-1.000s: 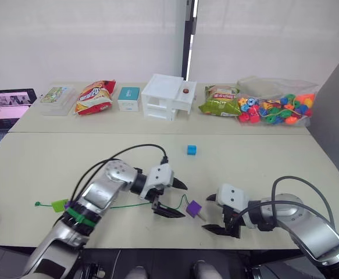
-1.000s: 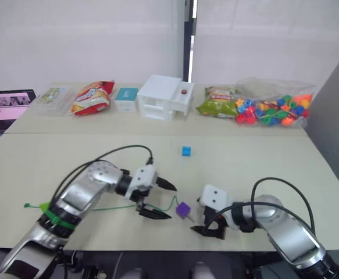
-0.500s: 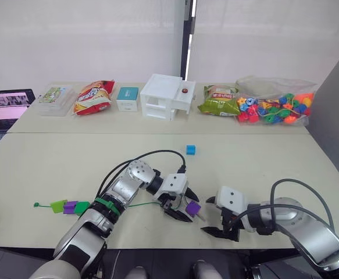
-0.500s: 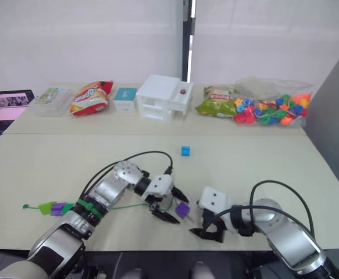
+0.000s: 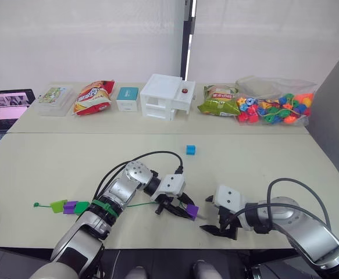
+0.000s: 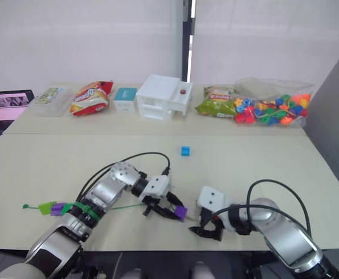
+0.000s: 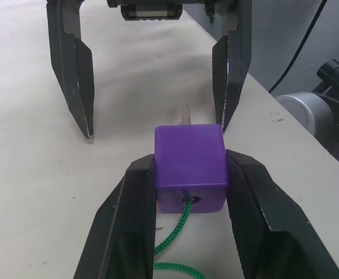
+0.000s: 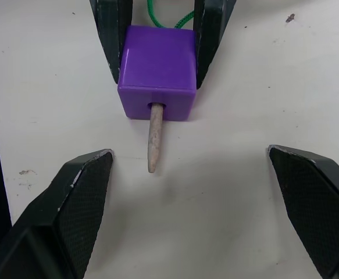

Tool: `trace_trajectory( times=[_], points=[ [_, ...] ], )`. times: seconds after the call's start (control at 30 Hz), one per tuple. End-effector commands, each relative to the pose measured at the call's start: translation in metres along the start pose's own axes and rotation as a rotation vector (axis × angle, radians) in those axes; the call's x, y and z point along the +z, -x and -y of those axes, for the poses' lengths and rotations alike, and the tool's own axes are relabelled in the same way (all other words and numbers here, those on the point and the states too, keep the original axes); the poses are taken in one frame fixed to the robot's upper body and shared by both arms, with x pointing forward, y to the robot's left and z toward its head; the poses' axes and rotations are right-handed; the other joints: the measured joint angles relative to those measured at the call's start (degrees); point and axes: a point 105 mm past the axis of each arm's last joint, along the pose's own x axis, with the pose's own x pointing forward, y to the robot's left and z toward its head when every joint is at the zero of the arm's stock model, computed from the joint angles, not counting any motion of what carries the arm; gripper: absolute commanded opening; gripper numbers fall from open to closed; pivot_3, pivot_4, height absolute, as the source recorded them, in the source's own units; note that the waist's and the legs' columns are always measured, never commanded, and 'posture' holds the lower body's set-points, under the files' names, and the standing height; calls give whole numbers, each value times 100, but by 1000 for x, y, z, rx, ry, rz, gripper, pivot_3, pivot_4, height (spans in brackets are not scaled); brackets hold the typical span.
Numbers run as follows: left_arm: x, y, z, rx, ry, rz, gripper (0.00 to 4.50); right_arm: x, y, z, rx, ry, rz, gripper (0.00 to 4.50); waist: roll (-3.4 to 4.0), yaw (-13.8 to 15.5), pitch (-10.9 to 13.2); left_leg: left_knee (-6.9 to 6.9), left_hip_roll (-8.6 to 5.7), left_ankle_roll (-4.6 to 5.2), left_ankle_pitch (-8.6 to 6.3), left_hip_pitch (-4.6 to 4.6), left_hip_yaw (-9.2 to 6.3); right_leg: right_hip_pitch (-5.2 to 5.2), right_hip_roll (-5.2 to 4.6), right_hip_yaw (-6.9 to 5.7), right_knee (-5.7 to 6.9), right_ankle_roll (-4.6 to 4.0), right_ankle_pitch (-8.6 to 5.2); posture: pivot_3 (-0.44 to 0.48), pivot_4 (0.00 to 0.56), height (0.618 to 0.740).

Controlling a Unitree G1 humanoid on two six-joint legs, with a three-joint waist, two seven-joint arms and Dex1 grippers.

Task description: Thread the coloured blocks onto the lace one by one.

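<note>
Three blocks (image 5: 70, 206) are already sitting strung on the lace (image 5: 135, 204), the left gripper (image 7: 186, 183) is clenching the purple cube (image 7: 190, 166) with the needle tip (image 8: 154, 138) poking through toward the wide-open right gripper (image 8: 192, 192), and the blue cube (image 5: 191, 150) is waiting unthreaded

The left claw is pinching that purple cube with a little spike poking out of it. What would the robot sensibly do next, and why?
Probably close the right gripper on the lace's tip and pull it through. The left gripper is shut on the purple cube, the tip already sticks out of its far hole, and the right gripper's open fingers sit on either side of that tip, not touching it.
</note>
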Motion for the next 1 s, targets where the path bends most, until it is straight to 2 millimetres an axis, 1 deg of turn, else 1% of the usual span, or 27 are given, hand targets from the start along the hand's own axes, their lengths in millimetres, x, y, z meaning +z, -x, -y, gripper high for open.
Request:
trace_trajectory(
  times=[0.03, 0.07, 0.1, 0.2, 0.27, 0.4, 0.53, 0.63, 0.73, 0.77, 0.87, 0.9, 1.0],
  points=[
    [9, 2, -3, 19, -29, 17, 1176, 0, -1, -1, 1, 20, 5, 3571, 0, -1, 0, 0, 0, 0, 0, 0, 0, 0, 0, 0, 0, 0, 0, 0, 150, 740],
    [9, 2, -3, 20, -29, 17, 1176, 0, -1, -1, 0, 20, 6, 3321, 0, -1, 0, 1, 0, 0, 0, 0, 0, 0, 0, 0, 0, 0, 0, 0, 150, 740],
    [9, 2, -3, 20, -28, 17, 1176, 0, -1, 0, -1, 20, 5, 2933, 0, -1, 0, 1, 0, 0, 0, 0, 0, 1, 0, 0, -1, 0, 0, 0, 150, 740],
    [10, 2, -2, 20, -25, 17, 1176, -4, -1, 1, -6, 23, -9, 2013, 0, -1, 0, 2, 0, 0, 0, 1, 0, 2, 0, 0, 0, 0, 0, 0, 150, 740],
    [9, 2, -2, 23, -23, 15, 1176, -5, -1, 1, -7, 23, -15, 1282, 0, 0, 0, 2, 0, 0, 0, 1, 0, 2, 0, 0, 0, 0, 0, 0, 150, 740],
    [7, 5, -1, 39, -18, 4, 1176, -7, 1, 4, -9, 33, -25, 7, 0, -3, 0, 2, 0, 0, 0, 5, 0, 5, 0, 0, 0, 0, 0, 0, 150, 740],
    [6, 10, 0, 63, -9, -7, 1176, -5, 2, 6, -1, 55, -22, 0, 0, 1, 0, 3, 0, 0, 0, 6, 1, 7, 0, 0, 0, 0, 0, 0, 150, 740],
    [4, 28, 2, 142, 23, -27, 1176, -1, 3, 3, 49, 101, -13, 0, 0, -19, 0, 2, 0, 0, 0, 8, 1, 5, 0, 0, 3, 0, 0, 0, 150, 740],
    [2, 53, 11, 210, 65, -55, 1176, 3, 3, 3, 71, 133, -6, 0, 0, -39, 0, 1, 2, 0, 0, 11, 0, 1, 0, 0, 16, 0, 0, 0, 150, 740],
    [0, 64, 18, 233, 91, -65, 1176, 5, 3, 4, 75, 142, -1, 0, 0, -47, 0, 1, 2, 0, 0, 11, 0, -1, 1, 0, 20, 0, 0, 0, 150, 740],
    [-4, 88, 34, 283, 164, -94, 1176, 8, 3, 5, 85, 160, 4, 0, 1, -105, 0, -3, 4, 0, 0, 11, -1, -4, 0, 0, 23, 0, 0, 0, 150, 740],
    [-6, 93, 38, 296, 179, -105, 1176, 9, 3, 5, 88, 162, 5, 0, 1, -115, 1, -3, 4, 0, 0, 12, -2, -5, 1, 0, 25, 0, 0, 0, 150, 740],
    [-18, 118, 56, 323, 229, -180, 1176, 10, 2, 5, 98, 169, 9, 0, 1, -117, 1, -3, 5, 0, 0, 10, -3, -5, 1, -1, 22, 0, 0, 0, 150, 740]
  ],
)
